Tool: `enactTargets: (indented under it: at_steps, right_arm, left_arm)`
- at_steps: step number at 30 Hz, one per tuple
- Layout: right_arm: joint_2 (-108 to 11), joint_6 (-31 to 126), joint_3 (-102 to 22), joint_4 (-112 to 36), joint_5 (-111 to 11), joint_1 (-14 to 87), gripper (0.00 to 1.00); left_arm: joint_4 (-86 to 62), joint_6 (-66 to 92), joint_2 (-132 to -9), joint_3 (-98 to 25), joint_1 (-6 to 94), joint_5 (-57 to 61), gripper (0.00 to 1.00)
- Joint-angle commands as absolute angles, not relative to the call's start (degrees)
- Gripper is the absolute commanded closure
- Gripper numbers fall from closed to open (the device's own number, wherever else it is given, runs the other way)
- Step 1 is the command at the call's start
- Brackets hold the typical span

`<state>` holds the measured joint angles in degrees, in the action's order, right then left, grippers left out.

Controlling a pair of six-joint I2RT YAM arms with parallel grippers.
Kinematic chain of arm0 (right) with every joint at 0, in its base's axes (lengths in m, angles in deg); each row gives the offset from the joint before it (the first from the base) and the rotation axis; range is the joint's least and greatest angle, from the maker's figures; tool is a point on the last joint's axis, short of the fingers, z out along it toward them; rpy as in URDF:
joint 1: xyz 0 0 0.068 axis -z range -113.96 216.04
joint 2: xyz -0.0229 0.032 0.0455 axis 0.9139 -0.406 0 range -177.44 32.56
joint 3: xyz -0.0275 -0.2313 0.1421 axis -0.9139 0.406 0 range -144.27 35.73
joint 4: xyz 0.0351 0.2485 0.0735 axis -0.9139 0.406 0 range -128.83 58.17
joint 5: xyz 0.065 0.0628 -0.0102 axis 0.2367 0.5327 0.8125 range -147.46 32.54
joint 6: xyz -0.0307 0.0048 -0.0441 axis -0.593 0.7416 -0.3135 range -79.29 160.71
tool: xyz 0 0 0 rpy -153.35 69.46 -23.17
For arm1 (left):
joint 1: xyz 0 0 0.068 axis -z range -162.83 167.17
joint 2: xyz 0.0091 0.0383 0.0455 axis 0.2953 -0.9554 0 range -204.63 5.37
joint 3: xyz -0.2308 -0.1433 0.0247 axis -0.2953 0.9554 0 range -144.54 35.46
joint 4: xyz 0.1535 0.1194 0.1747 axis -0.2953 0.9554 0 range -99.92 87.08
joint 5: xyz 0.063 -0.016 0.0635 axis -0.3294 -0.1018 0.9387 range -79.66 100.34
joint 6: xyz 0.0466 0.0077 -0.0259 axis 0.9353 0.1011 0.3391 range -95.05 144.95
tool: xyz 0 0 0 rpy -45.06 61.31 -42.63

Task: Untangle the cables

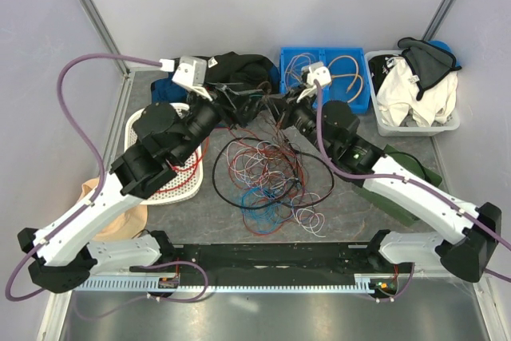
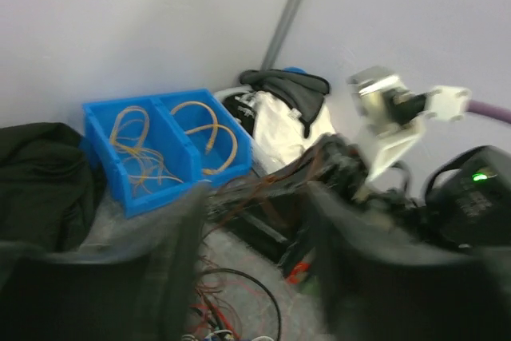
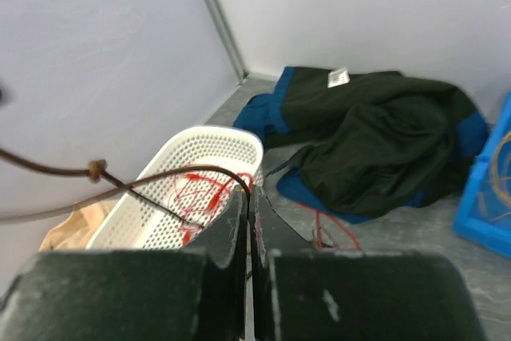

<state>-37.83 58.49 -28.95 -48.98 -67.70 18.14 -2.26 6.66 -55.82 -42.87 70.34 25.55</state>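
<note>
R gripper (image 3: 249, 200) pinched shut on a dark strand (image 3: 152, 179) running out from its tips, prob. to pull it free. L gripper (image 2: 255, 213) jaws apart, holding nothing visible. The cables (image 1: 267, 177) are heaped beneath both.

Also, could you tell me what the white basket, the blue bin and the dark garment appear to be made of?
White basket: probably moulded plastic, matt, judging by its regular perforated walls and stiff rim. Blue bin: likely rigid plastic, slightly glossy, with straight thin walls and a divider. Dark garment: soft fabric, matt; it lies crumpled in folds, with a white label.
</note>
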Motion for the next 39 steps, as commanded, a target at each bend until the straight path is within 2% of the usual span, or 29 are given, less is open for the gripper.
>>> enactTargets:
  at_steps: [1, 5, 6, 12, 17, 21, 29, 34, 37, 39]
  right_arm:
    - [-32.8, 55.3, -40.2, -43.3, -75.3, 18.0, 1.0]
    - [-32.4, 54.4, -51.5, -36.1, -77.4, 18.0, 1.0]
    - [-32.7, 54.3, -53.6, -34.8, -77.8, 18.0, 1.0]
    - [-35.2, 57.5, -68.3, -25.9, -78.4, 18.0, 1.0]
    - [-37.4, 60.2, -75.5, -21.0, -77.0, 18.0, 1.0]
    - [-36.9, 61.4, -75.4, -19.1, -76.4, 18.0, 1.0]
    - [-35.6, 61.3, -75.2, -16.9, -76.2, 18.0, 1.0]
    - [-34.9, 59.8, -72.9, -15.1, -78.6, 18.0, 1.0]
    - [-33.6, 58.3, -69.2, -14.8, -84.1, 18.0, 1.0]
    - [-32.9, 56.9, -66.2, -14.1, -90.5, 18.1, 1.0]
  left_arm:
    - [-3.2, 5.2, -50.6, -37.1, 70.2, 35.7, 0.0]
    - [-8.3, 0.6, -45.0, -26.0, 70.2, 41.6, 0.0]
    - [-10.2, 0.2, -43.5, -20.0, 70.2, 41.3, 0.0]
    - [-44.1, 4.4, -39.2, 2.5, 70.3, 31.4, 0.0]
    - [-66.3, 7.3, -47.3, 8.7, 70.3, 26.5, 0.0]
    - [-74.8, 6.8, -54.2, 9.3, 70.3, 19.6, 0.0]
    - [-81.2, 5.2, -64.1, 8.8, 70.3, 8.7, 0.0]
    - [-82.8, 1.9, -66.3, 9.7, 70.3, 8.1, 0.0]
    - [-77.9, -1.2, -64.1, 10.2, 70.3, 12.0, 0.0]
    - [-66.0, -4.8, -61.4, 10.1, 70.3, 16.4, 0.0]
